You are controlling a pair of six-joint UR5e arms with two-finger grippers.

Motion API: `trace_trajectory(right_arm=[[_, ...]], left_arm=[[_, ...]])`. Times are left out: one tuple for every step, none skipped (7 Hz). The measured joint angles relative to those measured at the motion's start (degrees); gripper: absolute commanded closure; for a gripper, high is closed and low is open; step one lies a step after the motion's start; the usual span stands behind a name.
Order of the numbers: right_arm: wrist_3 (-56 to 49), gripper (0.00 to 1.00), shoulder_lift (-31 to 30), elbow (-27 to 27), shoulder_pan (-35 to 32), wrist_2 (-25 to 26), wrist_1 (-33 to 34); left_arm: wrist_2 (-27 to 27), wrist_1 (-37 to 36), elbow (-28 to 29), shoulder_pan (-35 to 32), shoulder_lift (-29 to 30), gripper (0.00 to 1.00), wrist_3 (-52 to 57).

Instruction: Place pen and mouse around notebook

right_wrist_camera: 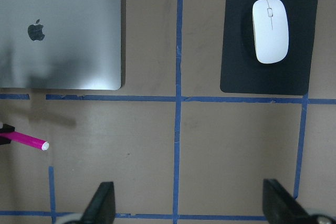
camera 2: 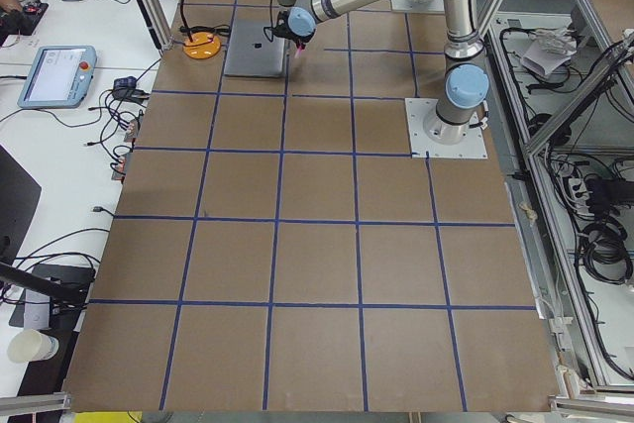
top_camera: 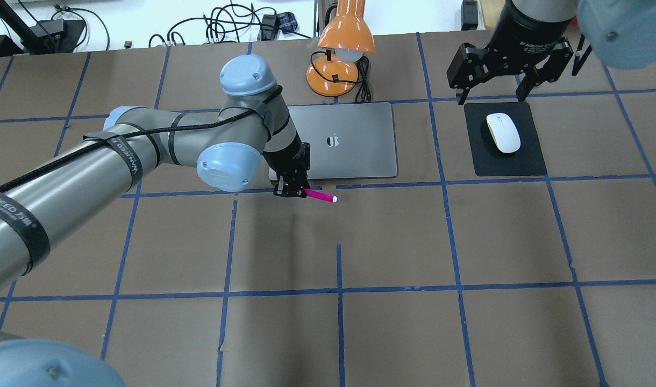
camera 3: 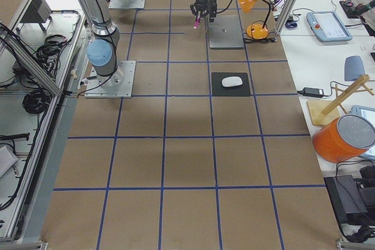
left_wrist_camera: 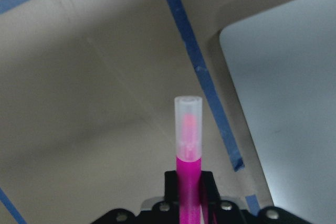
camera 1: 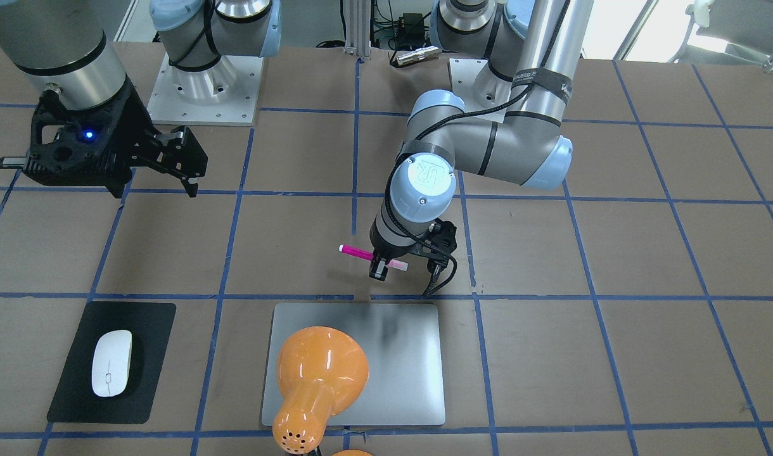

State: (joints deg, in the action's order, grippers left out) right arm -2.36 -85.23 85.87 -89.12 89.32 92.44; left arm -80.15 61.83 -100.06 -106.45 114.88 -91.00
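Pen (top_camera: 320,195) position: I read it as clamped in the left gripper (top_camera: 290,191), roughly level, over the desk (top_camera: 392,242) just beside the robot-side edge of the notebook (top_camera: 360,145), near that edge's left corner. The jaws were pinched on the pink barrel, leaving the pale cap end free. I judged that this grip suited laying the pen flat alongside the notebook. Its shadow lay apart from it in the right wrist view, so I took it to be clear of the surface.

The right gripper (top_camera: 490,97) hung with its jaws spread wide and nothing in them, above bare desk on the robot's side of the black mat (top_camera: 527,161). The mouse (top_camera: 503,133) lay on that mat, well apart from the notebook towards the desk's right end. I judged that the mouse step was not yet done.

View differences:
- The left wrist view showed the pink barrel rising from between the jaws, with the notebook's rounded corner just beside it. The overhead view showed that contact too.
- In the front-facing view the orange lamp (camera 1: 320,373) covered part of the notebook. The overhead view showed most of the lid, with the lamp base beyond its far edge.
- The right wrist view confirmed the wide finger spacing.
- The side views were too small for jaw detail.
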Motion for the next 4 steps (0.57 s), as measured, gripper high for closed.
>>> trace_trajectory(right_arm=[[-0.1, 0.0, 0.0, 0.0, 0.0, 0.1, 0.0], [-0.4, 0.0, -0.1, 0.1, 0.0, 0.2, 0.0], [-0.5, 0.0, 0.0, 0.1, 0.0, 0.2, 0.0], [-0.5, 0.0, 0.0, 0.1, 0.0, 0.2, 0.0]], left_arm=[[0.0, 0.0, 0.1, -0.9, 0.6, 1.0, -2.4], [0.1, 0.0, 0.1, -1.5, 1.3, 1.0, -4.0], [0.1, 0.0, 0.2, -2.3, 1.9, 1.0, -5.4], [0.0, 0.1, 0.1, -3.2, 2.1, 1.0, -6.3]])
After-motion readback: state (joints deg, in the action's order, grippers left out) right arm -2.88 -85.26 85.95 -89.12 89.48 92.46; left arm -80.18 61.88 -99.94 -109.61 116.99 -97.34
